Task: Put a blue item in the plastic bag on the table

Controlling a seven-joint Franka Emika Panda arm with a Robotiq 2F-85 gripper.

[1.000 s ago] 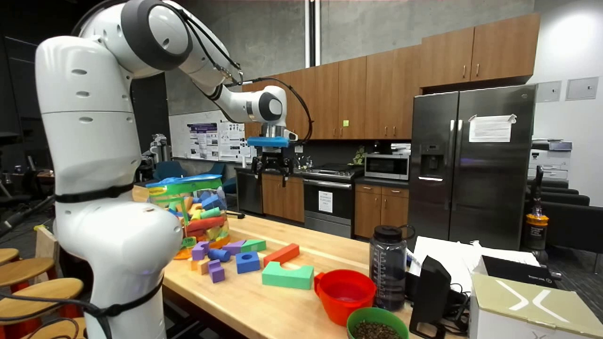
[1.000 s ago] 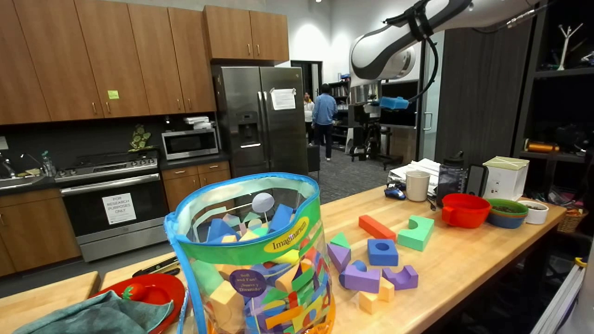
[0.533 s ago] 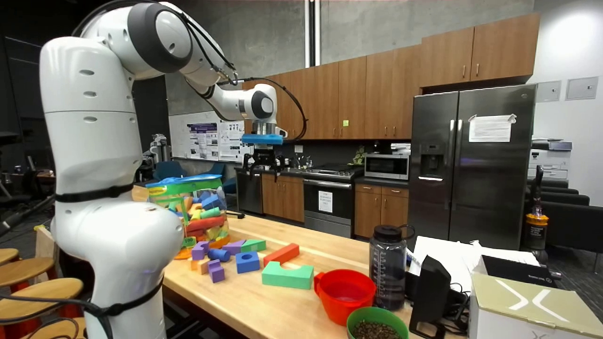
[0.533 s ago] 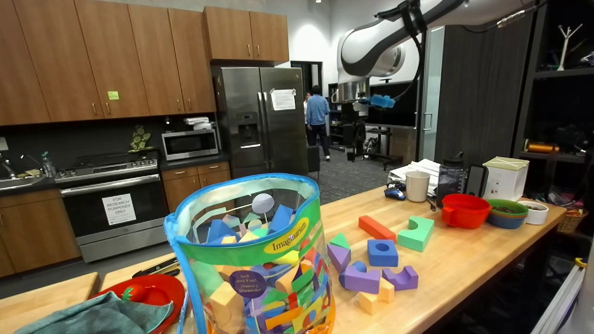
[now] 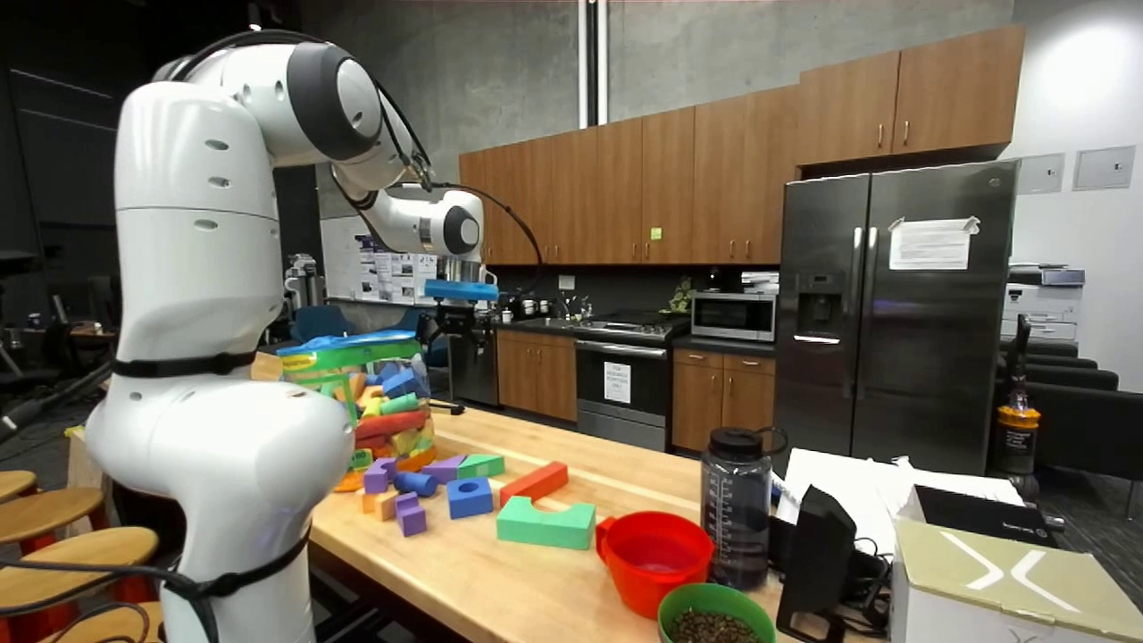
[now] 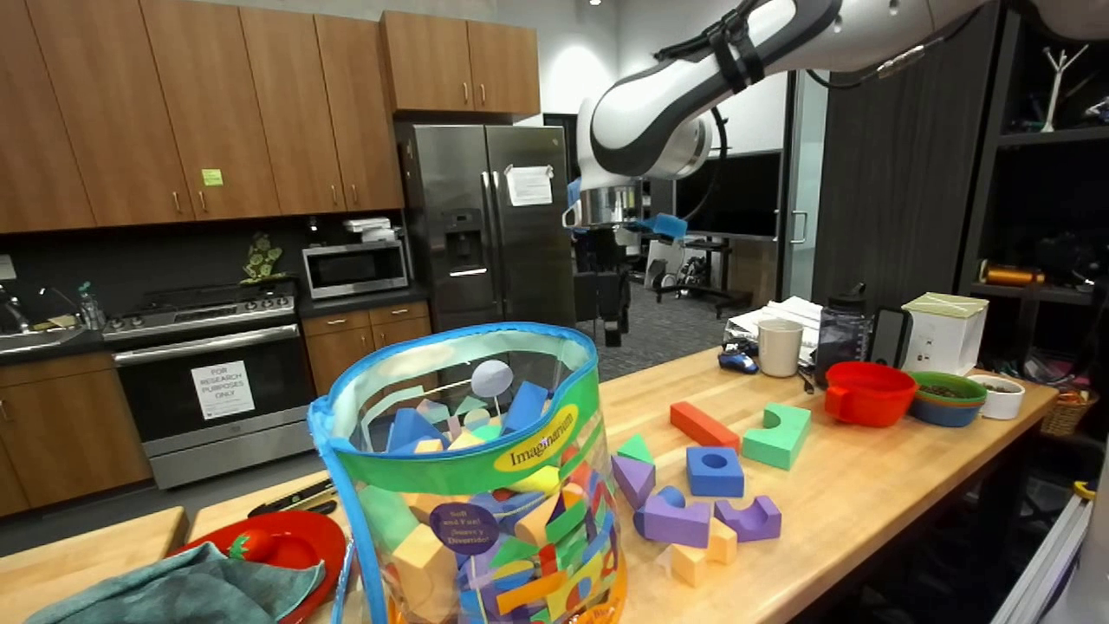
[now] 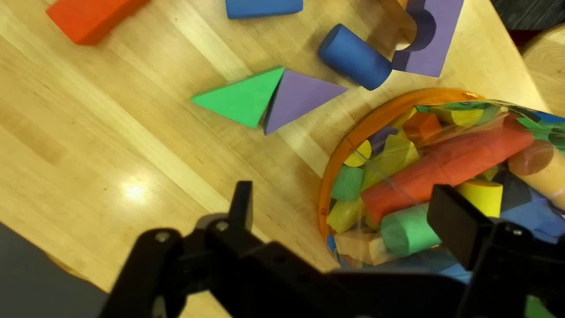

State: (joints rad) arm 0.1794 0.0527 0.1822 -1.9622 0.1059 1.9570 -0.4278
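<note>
A blue cylinder and a blue block with a round hole lie on the light wood table, beside the plastic bag. The bag is clear, blue-rimmed and standing with its top open, full of coloured blocks. More blue pieces show inside it. In both exterior views my gripper hangs above the table close to the bag. Looking down in the wrist view, the gripper is open, its fingers wide apart with nothing between them; the bag's orange base edge shows beyond and below the gap.
Purple blocks, a green triangle, a red bar and a green arch lie around the blue pieces. Farther along stand a red bowl, a dark bottle and a green bowl.
The arm has swung toward the bag and come lower, shifting left in both exterior views. The gripper has stayed open. Blocks and bag have not moved.
</note>
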